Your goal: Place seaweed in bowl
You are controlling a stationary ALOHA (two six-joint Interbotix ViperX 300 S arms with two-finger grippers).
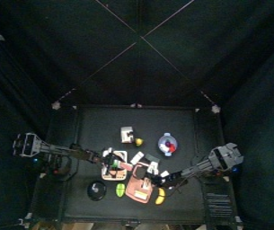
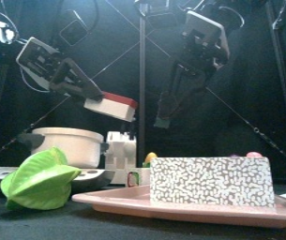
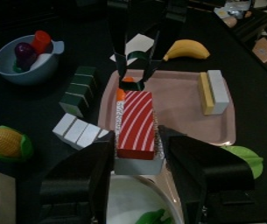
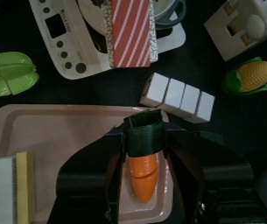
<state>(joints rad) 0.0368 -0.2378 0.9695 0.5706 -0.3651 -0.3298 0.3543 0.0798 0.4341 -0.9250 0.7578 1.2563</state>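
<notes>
My right gripper (image 4: 145,159) is shut on a dark green seaweed wrap (image 4: 145,133), held just above the pink tray (image 4: 66,140). It also shows in the left wrist view (image 3: 133,59). The grey-blue bowl (image 1: 167,148) with a red inside stands behind the tray, apart from both grippers; in the left wrist view (image 3: 4,70) it holds small red and purple items. My left gripper (image 3: 139,153) is shut on a red-and-white striped salmon block (image 3: 138,122), raised over the tray's left edge.
On the tray lie a pale yellow block (image 3: 214,92) and a speckled block (image 2: 212,181). Beside it are a dark green block (image 3: 80,90), white pieces (image 4: 179,96), corn (image 4: 252,74), a green star fruit, a banana (image 3: 185,48) and a white pot (image 2: 70,145).
</notes>
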